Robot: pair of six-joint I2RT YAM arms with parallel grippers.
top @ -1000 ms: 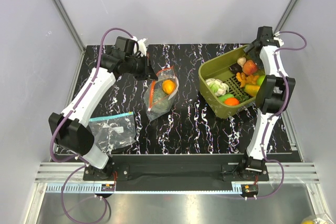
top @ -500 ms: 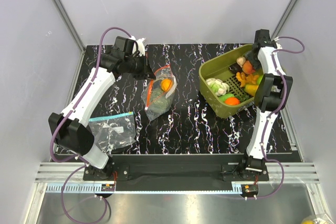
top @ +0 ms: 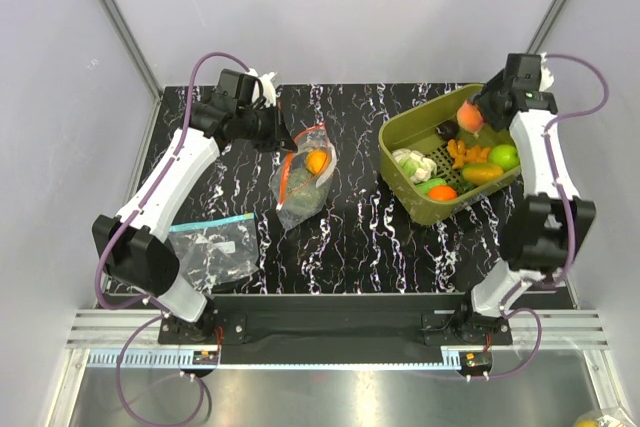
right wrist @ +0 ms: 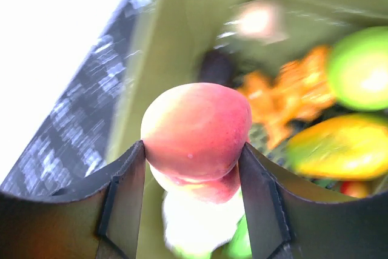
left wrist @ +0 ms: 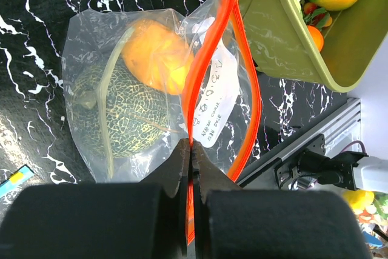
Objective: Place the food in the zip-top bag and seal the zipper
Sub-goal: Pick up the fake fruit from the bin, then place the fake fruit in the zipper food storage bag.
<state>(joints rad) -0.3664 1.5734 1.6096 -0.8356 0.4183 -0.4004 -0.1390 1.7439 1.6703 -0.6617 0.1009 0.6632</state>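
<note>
The zip-top bag (top: 303, 185) lies mid-table with its red-orange zipper (left wrist: 213, 71) held open. Inside it are a netted melon (left wrist: 124, 113) and an orange (left wrist: 157, 56). My left gripper (left wrist: 191, 150) is shut on the zipper strip at the bag's mouth; it also shows in the top view (top: 282, 133). My right gripper (right wrist: 193, 156) is shut on a peach (right wrist: 197, 131) and holds it above the olive-green tub (top: 400, 129); in the top view the peach (top: 468, 117) hangs over the back part of the tub's inside. More food stays in the tub.
The tub holds a green apple (top: 505, 156), a mango-like fruit (top: 481, 173), an orange (top: 441, 192), a cauliflower (top: 411, 162) and orange pieces. A second clear bag with a teal-blue strip (top: 212, 247) lies at the front left. Grey walls enclose the table.
My right gripper has closed on the peach and lifted it out of the tub, and the right arm has swung outward to the right. The left gripper and bag have stayed in place.
</note>
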